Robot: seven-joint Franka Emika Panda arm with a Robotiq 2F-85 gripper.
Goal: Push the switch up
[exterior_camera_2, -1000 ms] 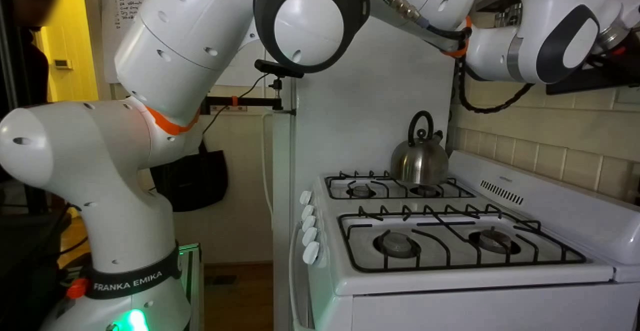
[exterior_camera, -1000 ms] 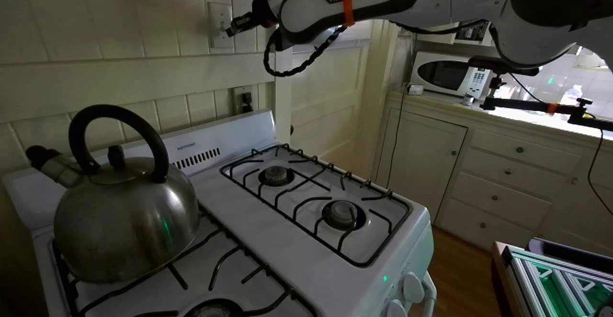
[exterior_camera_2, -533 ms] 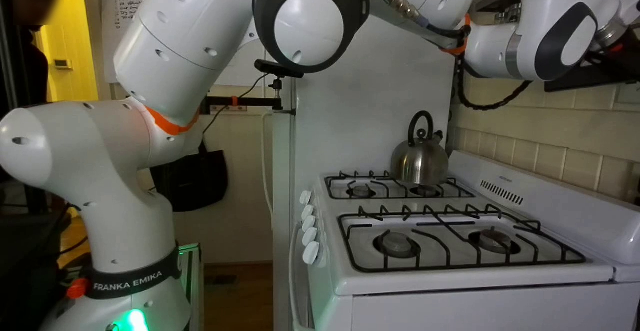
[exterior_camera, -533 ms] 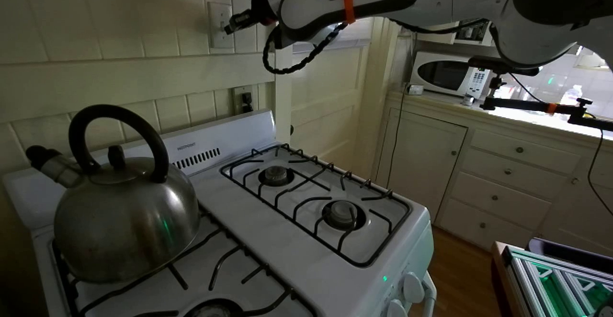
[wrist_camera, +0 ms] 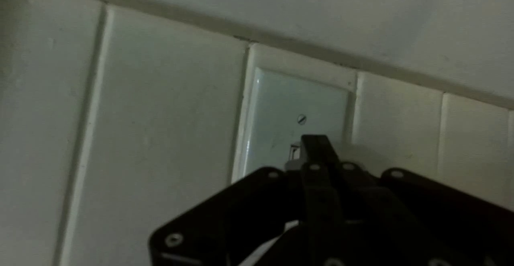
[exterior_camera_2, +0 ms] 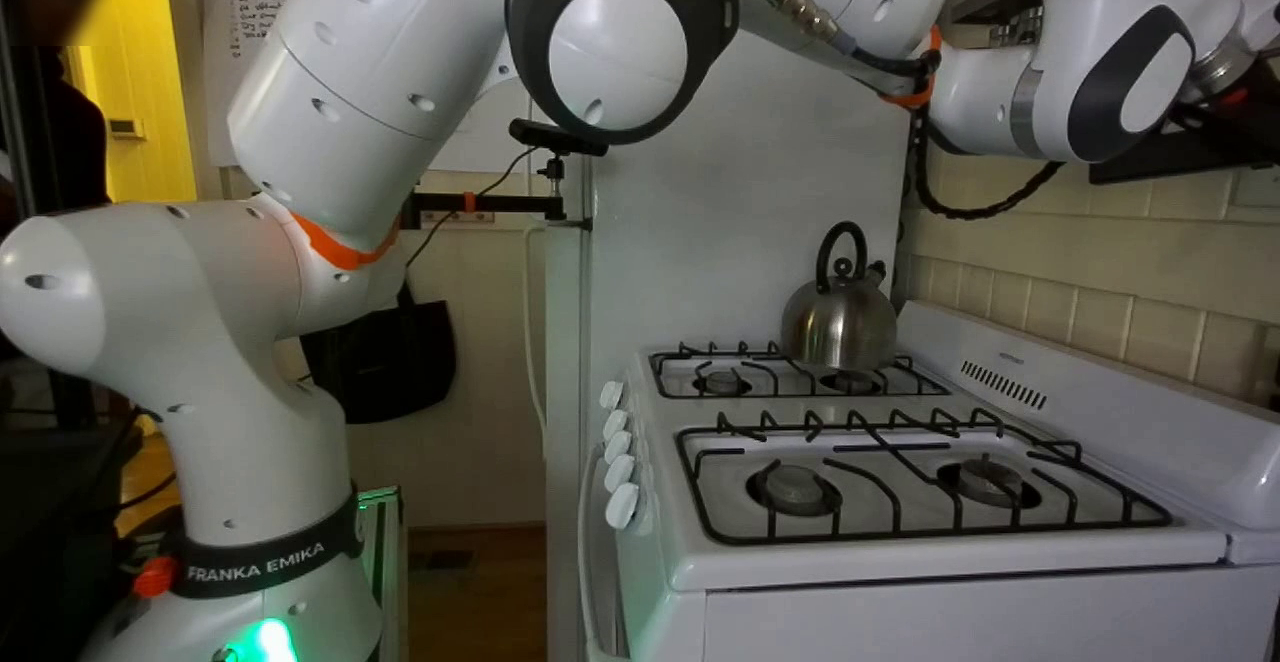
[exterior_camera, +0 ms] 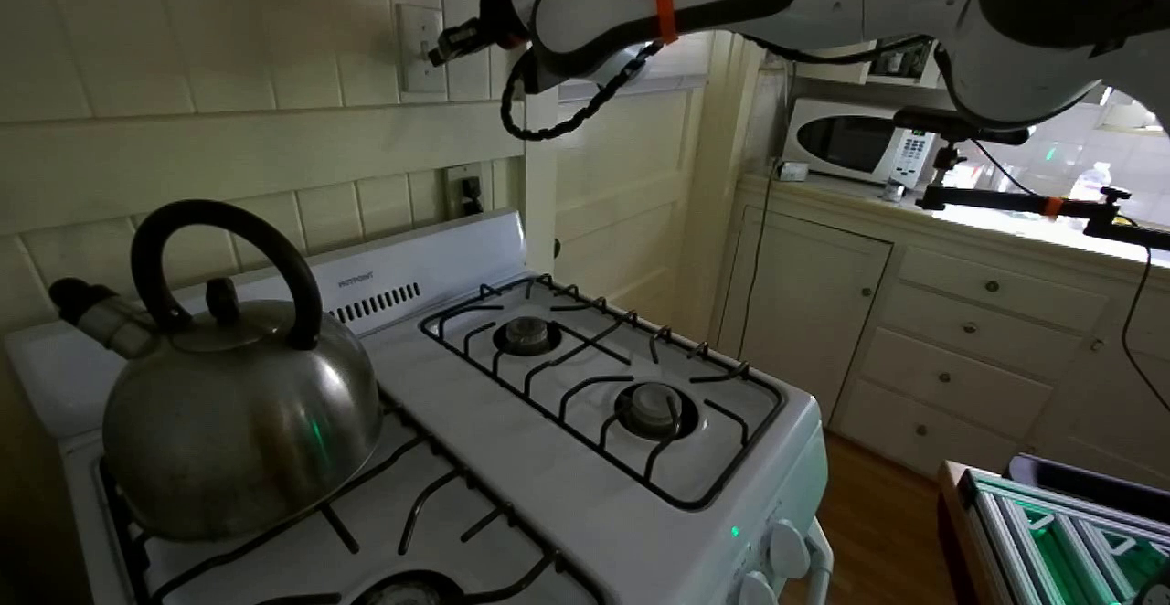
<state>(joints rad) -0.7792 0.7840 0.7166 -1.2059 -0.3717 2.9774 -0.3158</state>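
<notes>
The black two-fingered tool (exterior_camera: 436, 55) is clenched, tips together with nothing between them, right in front of the small upright rectangular cream-white switch (exterior_camera: 419, 47) on the cream-painted board wall (exterior_camera: 219, 38), above the white enamel gas stove (exterior_camera: 521, 431). In the wrist view the tips sit just beside the tiny pale toggle (wrist_camera: 294, 164) at the centre of the switch; whether they touch it I cannot tell, nor which way it stands. The step in hand looks to be setting the tips under the toggle for the upward push. A clenched tool suits that, making one stiff prod. I would take "up" from an exterior view, since the wrist view shows the switch slanted, then shift the tips sideways until they are centred beneath the toggle, in light contact only. Lift smoothly along the long edges of the switch until the toggle flips, then stop. An off-centre lift could slip past; too deep a reach could scrape the switch or jam against it.
</notes>
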